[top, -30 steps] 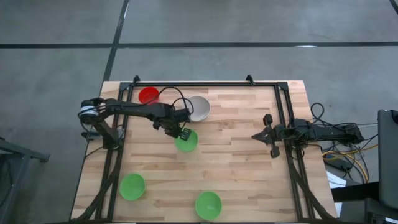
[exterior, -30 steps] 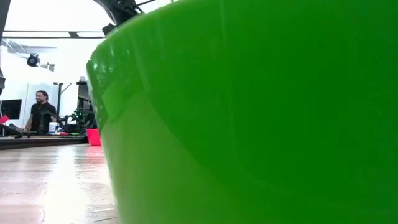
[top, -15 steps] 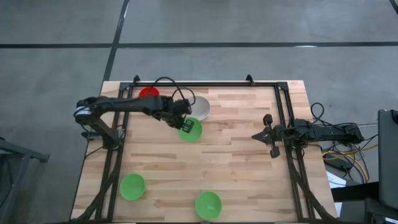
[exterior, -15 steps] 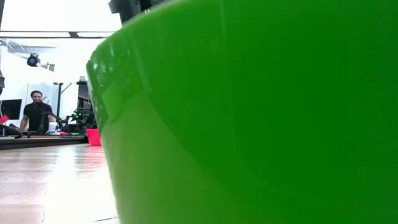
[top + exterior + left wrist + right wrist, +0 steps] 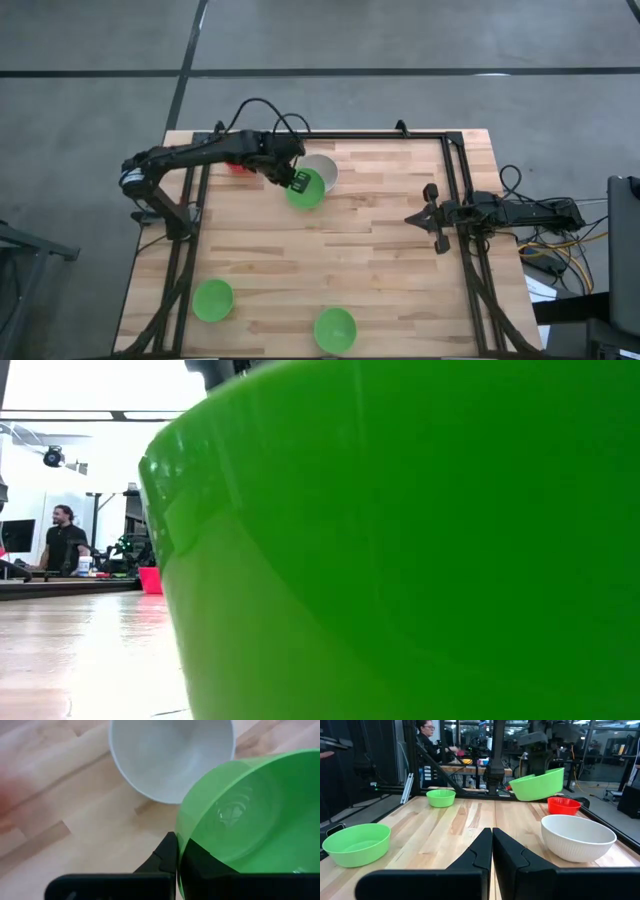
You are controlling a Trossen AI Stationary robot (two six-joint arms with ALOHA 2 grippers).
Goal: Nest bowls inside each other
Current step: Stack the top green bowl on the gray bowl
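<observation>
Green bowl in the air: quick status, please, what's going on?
Left hand shut on green bowl, tilted, airborne beside white bowl. Right hand shut, waiting at table's right edge. Nothing in the way.

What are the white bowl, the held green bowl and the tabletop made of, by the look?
White bowl: likely matte plastic, finely ribbed outer wall. Green bowl, pinched at the rim by the left gripper: glossy, slightly translucent plastic with sharp highlights. Table: light wood planks with visible grain and joints.
</observation>
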